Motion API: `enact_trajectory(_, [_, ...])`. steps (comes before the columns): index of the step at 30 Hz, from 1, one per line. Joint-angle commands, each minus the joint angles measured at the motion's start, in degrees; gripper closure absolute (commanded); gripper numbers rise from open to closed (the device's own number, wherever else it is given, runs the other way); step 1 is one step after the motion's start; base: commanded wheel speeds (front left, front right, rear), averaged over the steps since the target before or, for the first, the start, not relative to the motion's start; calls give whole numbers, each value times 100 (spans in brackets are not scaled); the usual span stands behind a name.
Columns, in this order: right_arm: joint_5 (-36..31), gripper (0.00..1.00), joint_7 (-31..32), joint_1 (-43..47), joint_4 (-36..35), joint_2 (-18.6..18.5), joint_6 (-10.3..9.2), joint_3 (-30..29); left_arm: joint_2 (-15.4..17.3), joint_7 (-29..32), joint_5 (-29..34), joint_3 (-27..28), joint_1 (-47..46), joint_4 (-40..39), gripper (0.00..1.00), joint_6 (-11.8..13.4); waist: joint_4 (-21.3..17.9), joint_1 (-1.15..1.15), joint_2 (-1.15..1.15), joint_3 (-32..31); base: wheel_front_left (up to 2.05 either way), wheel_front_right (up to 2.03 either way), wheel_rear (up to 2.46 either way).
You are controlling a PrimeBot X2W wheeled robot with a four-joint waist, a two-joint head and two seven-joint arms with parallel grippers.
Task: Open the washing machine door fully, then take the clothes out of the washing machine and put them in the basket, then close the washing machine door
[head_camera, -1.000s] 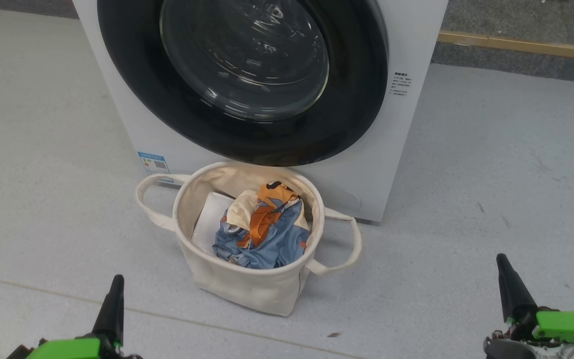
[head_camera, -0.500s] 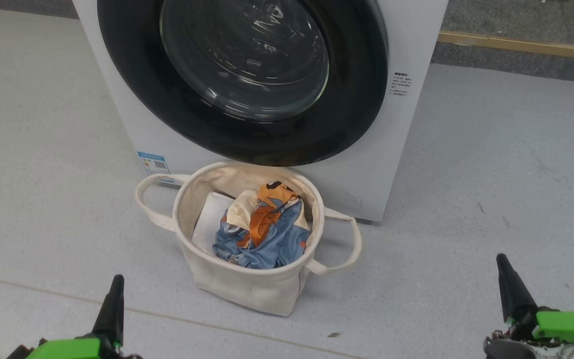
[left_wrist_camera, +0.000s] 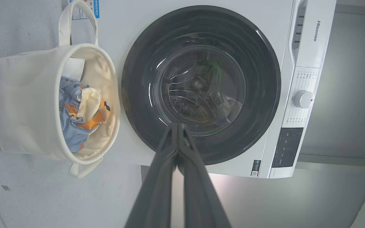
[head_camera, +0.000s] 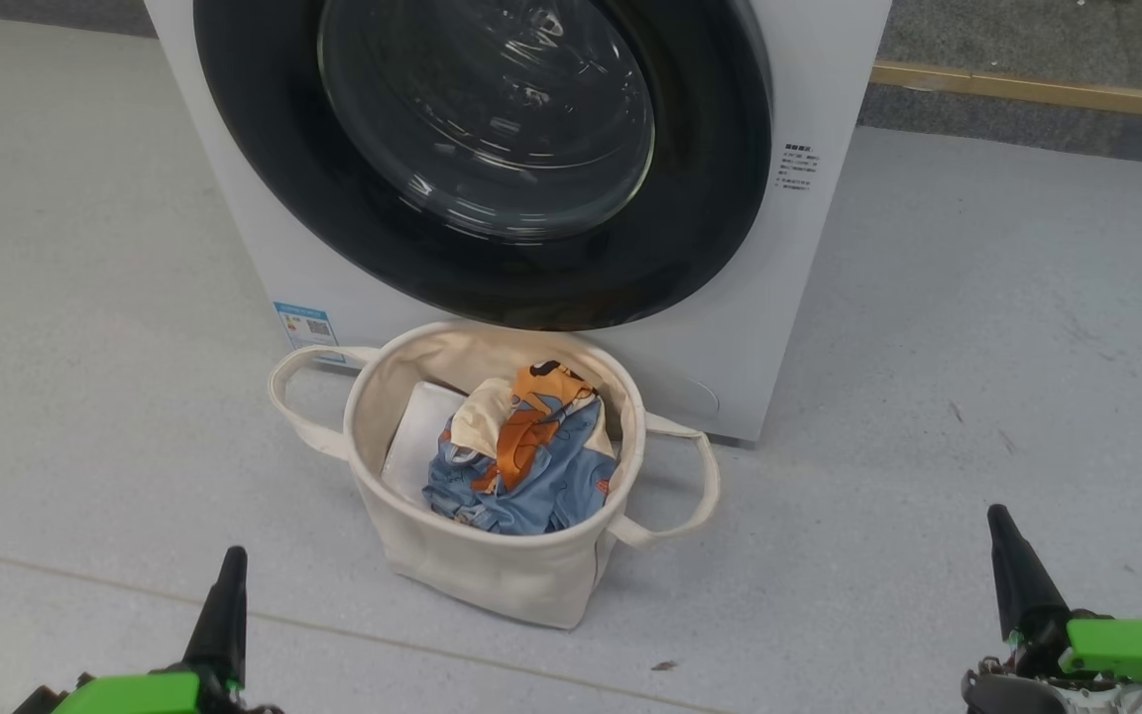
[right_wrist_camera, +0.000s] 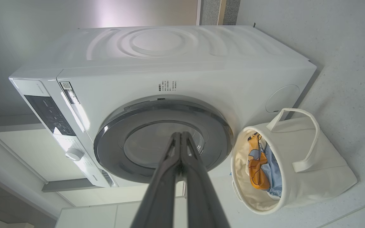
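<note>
The white washing machine (head_camera: 809,89) stands ahead with its round black-rimmed washing machine door (head_camera: 492,258) lying flush against the front. Right before it sits the cream basket (head_camera: 492,570), holding the light-blue and orange clothes (head_camera: 521,466) beside a flat white sheet (head_camera: 417,436). My left gripper (head_camera: 229,560) is shut low at the left, my right gripper (head_camera: 999,521) shut low at the right, both well back from the basket and holding nothing. In the left wrist view the door (left_wrist_camera: 201,85), basket (left_wrist_camera: 21,101) and clothes (left_wrist_camera: 74,126) show beyond the shut fingers (left_wrist_camera: 177,126).
Grey speckled floor (head_camera: 977,327) spreads on both sides of the machine. A wooden strip (head_camera: 1037,91) runs along the far right edge. The control panel and dial (left_wrist_camera: 303,98) sit on the machine's top front. Basket handles (head_camera: 298,397) stick out sideways.
</note>
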Motion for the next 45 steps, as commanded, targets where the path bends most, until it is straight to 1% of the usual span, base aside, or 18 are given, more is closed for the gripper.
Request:
enact_trajectory(1, [34, 100, 47, -280, -179, -66, 1, 115, 34, 44, -19, 193, -256, -153, 100, -41, 0, 0, 0, 0, 0, 0, 0])
enact_trajectory(45, [34, 100, 47, -280, -179, -66, 1, 115, 34, 44, -19, 193, -256, -153, 100, -41, 0, 0, 0, 0, 0, 0, 0])
